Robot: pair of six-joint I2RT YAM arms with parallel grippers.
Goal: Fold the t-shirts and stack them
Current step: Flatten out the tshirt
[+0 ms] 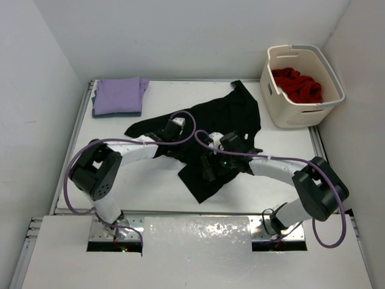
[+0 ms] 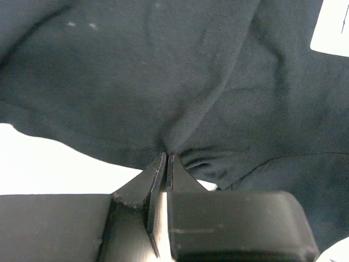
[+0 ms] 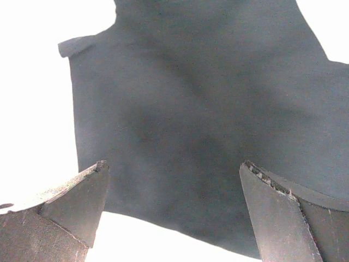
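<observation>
The black t-shirt (image 1: 234, 114) lies rumpled and spread across the middle of the white worktop (image 1: 120, 174). The left gripper (image 2: 168, 158) has its jaws together, pinching a puckered fold at the shirt's edge. The right gripper (image 3: 173, 169) hovers over the same shirt, jaws wide apart and holding nothing. At the back left corner a folded lavender t-shirt (image 1: 119, 94) sits on a teal-blue t-shirt (image 1: 120, 114). A red t-shirt (image 1: 298, 84) is bunched inside the cream laundry basket (image 1: 301, 114) at the back right.

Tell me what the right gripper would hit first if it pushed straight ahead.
Most likely the black shirt, which fills the view between the open fingers of the right gripper; distance unclear.
</observation>
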